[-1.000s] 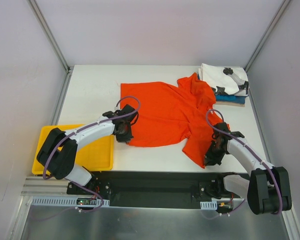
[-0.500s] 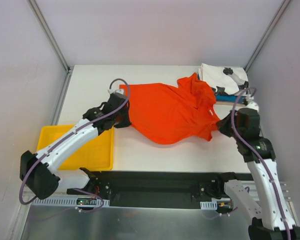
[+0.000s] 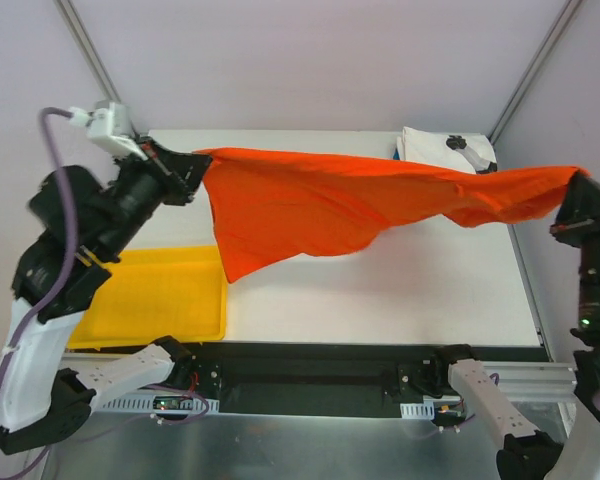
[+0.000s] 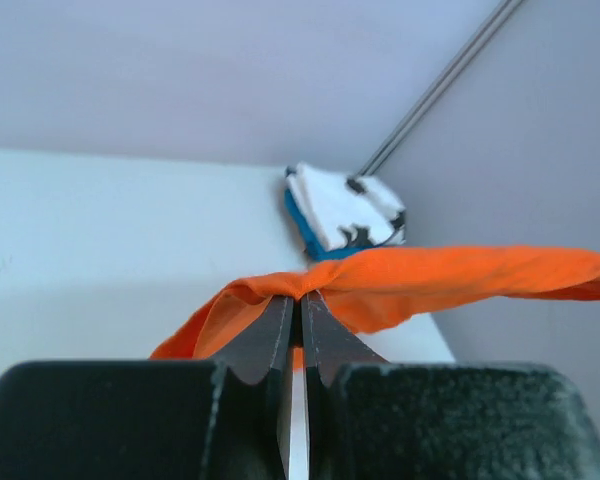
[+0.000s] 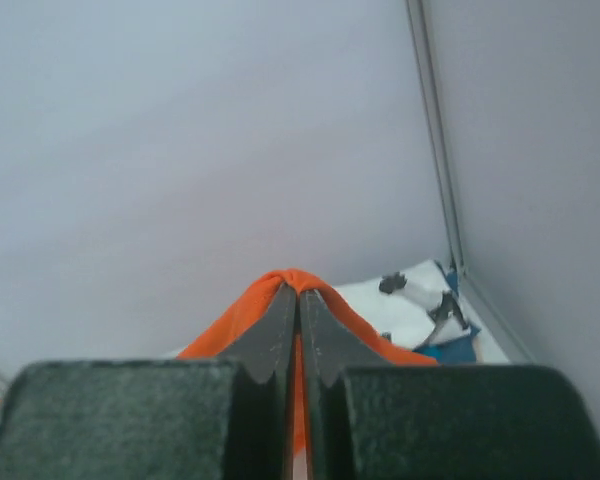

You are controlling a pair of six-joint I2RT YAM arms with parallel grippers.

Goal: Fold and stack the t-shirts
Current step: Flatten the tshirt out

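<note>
Orange t-shirt (image 3: 310,200) stretched btwn left gripper (image 3: 195,165) & right gripper (image 3: 578,180), both clamped on it; yellow tray (image 3: 160,300) holds nothing.

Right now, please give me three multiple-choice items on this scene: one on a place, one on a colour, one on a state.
1. Where is the folded pile?
A. far right corner of the table
B. inside the tray
C. near the left arm's base

2. What colour is the tray?
A. green
B. yellow
C. black

3. How is the orange shirt?
A. folded flat
B. stretched in the air between both tools
C. lying in the tray

Answers:
1 A: the white shirt lies on a teal one at that corner.
2 B: the tray is yellow.
3 B: the left tool and right tool each pinch an end of the orange shirt.
</note>
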